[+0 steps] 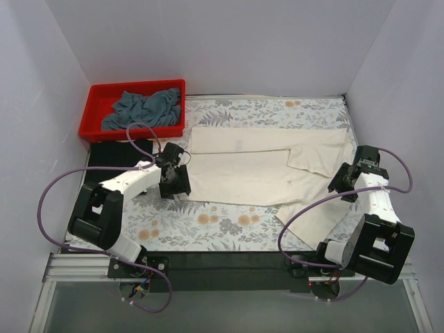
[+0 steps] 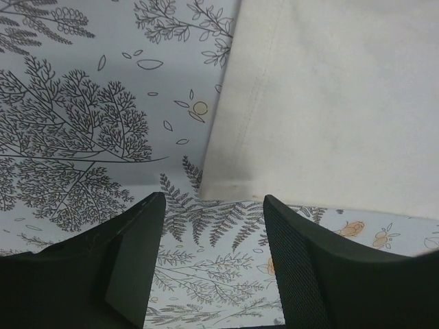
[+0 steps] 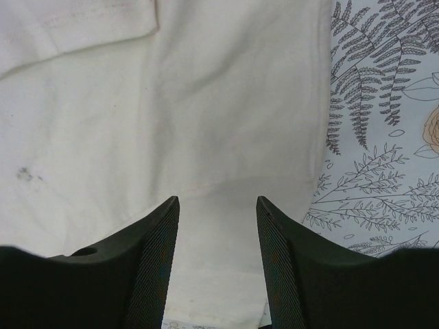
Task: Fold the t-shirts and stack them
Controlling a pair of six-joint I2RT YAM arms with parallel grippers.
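Two pairs of jaws stand apart, gripping nothing. The left jaws hang over the floral tablecloth (image 2: 82, 123), just short of the near-left corner of the cream-white t-shirt (image 1: 257, 170). That shirt lies spread across the middle of the bench (image 1: 208, 236) (partly folded over itself on the right). The right jaws hover over its right part. A grey-blue t-shirt (image 1: 142, 109) sits crumpled in the red bin (image 1: 97, 130) at far left, and a black t-shirt (image 1: 118, 149) lies flat just in front of the bin.

Cream shirt (image 1: 257, 173) spread flat centre; grey-blue shirt (image 1: 142, 109) crumpled in red bin (image 1: 132, 131).
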